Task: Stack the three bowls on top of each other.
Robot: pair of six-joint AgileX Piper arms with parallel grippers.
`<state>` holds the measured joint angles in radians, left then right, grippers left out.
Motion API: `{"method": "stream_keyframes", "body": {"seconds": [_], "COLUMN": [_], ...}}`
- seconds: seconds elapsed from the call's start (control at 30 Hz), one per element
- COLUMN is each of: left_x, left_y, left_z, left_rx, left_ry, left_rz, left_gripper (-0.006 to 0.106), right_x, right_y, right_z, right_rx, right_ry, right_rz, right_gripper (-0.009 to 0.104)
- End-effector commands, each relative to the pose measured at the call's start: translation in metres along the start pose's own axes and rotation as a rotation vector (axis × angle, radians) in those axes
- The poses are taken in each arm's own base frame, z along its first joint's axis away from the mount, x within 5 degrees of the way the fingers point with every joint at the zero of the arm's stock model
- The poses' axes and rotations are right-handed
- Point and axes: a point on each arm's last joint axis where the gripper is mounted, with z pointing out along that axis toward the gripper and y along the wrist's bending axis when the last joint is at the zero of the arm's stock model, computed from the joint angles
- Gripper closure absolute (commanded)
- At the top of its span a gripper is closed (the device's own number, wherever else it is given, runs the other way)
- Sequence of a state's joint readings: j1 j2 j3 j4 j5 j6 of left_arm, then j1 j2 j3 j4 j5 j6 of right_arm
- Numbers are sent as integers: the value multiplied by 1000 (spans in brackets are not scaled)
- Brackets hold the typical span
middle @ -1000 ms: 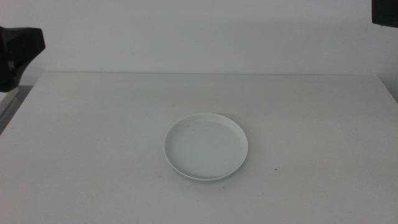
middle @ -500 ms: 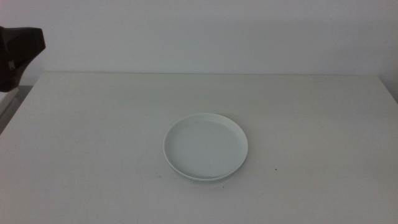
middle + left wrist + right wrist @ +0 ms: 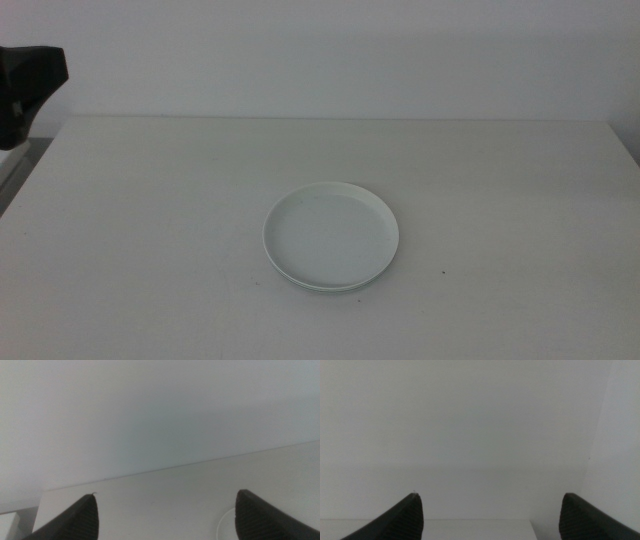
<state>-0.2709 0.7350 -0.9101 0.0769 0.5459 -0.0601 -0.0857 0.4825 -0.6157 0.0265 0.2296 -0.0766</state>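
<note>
Stack: one pile of bowls [image 3: 331,236] sits on the bench [image 3: 150,200], a bit fwd of centre, nothing touching it.
Top bowl: white, shallow, low rim, lying level.
Under it: a second rim peeks out along the near edge, pale, maybe mint; can't make out a third rim from here, too thin & washed out.
Count, bowls: 1 seen clearly, 2 by rims, 3rd not confirmable. None loose anywhere else on the bench.
Progress: looks done or v. nearly so, my read, since no stray bowl is left to fetch. If the grey one is in that pile it's hidden under the others.
Left to do: prob. nothing but parking the arms; a check that the pile sits square wouldn't hurt.
Left end effector [image 3: 165,515]: jaws spread wide, holding nothing, up high & well away from the pile; its wrist view catches only a sliver of bowl rim. A dark bit of that arm [image 3: 28,85] shows at the far left edge in the middle view.
Right end effector [image 3: 490,517]: jaws wide apart too, empty, pointed at the wall; out of the middle view altogether.
Count, end effectors: 2, left idle, right moving.
</note>
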Motion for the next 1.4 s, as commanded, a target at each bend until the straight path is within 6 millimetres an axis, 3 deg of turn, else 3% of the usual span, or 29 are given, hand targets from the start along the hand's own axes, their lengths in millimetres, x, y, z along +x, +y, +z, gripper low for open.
{"method": "stream_keyframes", "body": {"seconds": [0.0, 0.43, 0.53, 0.67, 0.7, 0.83, 1.13, 1.37], "left_x": [-1, -1, 10, 37, 79, 124, 192, 219], "left_y": [0, 1, 1, 0, -2, 2, 6, 10], "left_z": [-1, -1, -2, -20, -35, -41, -43, -28], "left_rx": [-2, -6, -6, 8, 33, -33, -184, -229], "left_ry": [-15, -15, 2, -9, -3, -46, -162, -140], "left_rz": [-10, -3, -3, -26, -90, -142, -254, -265], "left_gripper": [7, 7, 7, 7, 7, 7, 7, 7], "right_x": [0, -3, -2, 6, 23, 47, 117, 168], "right_y": [-1, 0, 0, 0, 1, 2, 7, 11], "right_z": [-3, -9, -9, -8, -10, -17, -34, -41], "right_rx": [11, 2, 5, 5, 2, 0, -10, -17], "right_ry": [-19, -49, -47, -33, -6, 6, 62, 98], "right_rz": [-23, 46, 31, 36, 42, 44, 103, 143], "right_gripper": [7, 7, 7, 7, 7, 7, 7, 7]}}
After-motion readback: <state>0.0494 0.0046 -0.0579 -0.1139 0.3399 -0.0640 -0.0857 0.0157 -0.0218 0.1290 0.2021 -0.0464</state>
